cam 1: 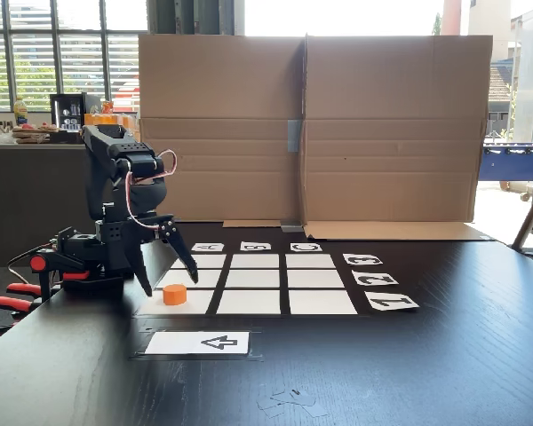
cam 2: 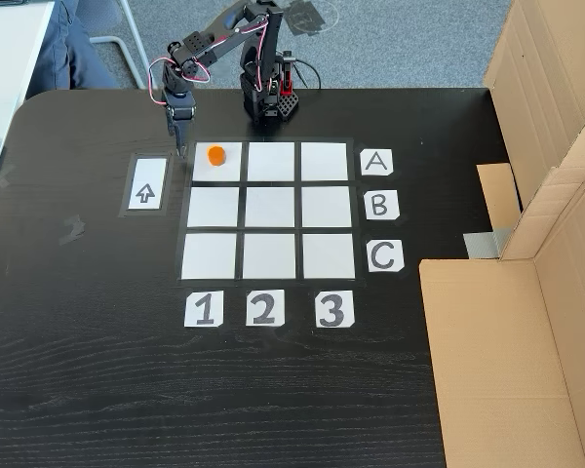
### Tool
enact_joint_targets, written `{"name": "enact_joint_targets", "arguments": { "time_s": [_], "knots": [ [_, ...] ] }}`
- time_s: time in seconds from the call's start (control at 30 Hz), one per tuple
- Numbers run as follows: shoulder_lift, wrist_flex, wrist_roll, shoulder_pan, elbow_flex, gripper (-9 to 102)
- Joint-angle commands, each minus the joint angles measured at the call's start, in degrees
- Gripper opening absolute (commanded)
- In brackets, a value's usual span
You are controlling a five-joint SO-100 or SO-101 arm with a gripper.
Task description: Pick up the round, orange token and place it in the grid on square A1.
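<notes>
The round, orange token (cam 1: 175, 295) (cam 2: 215, 154) lies flat on square A1 (cam 1: 195, 303) (cam 2: 229, 171), the corner cell of the grid (cam 1: 256, 280) (cam 2: 269, 210) nearest the arm's base. In a fixed view my gripper (cam 1: 171, 286) points down with its black fingers spread, just beside the token and not touching it. In the fixed view from above, the gripper (cam 2: 181, 146) hangs just left of the token, by the grid's edge. Nothing is held between the fingers.
A white arrow card (cam 1: 198, 343) (cam 2: 146, 184) lies beside the grid, close to the gripper. The arm's base (cam 1: 89, 262) (cam 2: 263, 97) is clamped at the table edge. A tall cardboard wall (cam 1: 311, 129) (cam 2: 546, 244) stands along one side. Label cards (cam 2: 378, 209) (cam 2: 262, 308) edge the grid.
</notes>
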Motion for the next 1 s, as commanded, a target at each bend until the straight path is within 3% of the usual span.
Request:
{"name": "enact_joint_targets", "arguments": {
  "time_s": [0.0,0.37,0.53,0.97],
  "knots": [
    [5.27,0.26,0.0,4.57,-3.6,33],
    [22.68,1.85,0.0,21.27,-7.21,32],
    [30.41,5.27,-1.05,28.65,-5.8,26],
    [54.67,5.89,-7.65,45.97,17.14,12]
  ]
}}
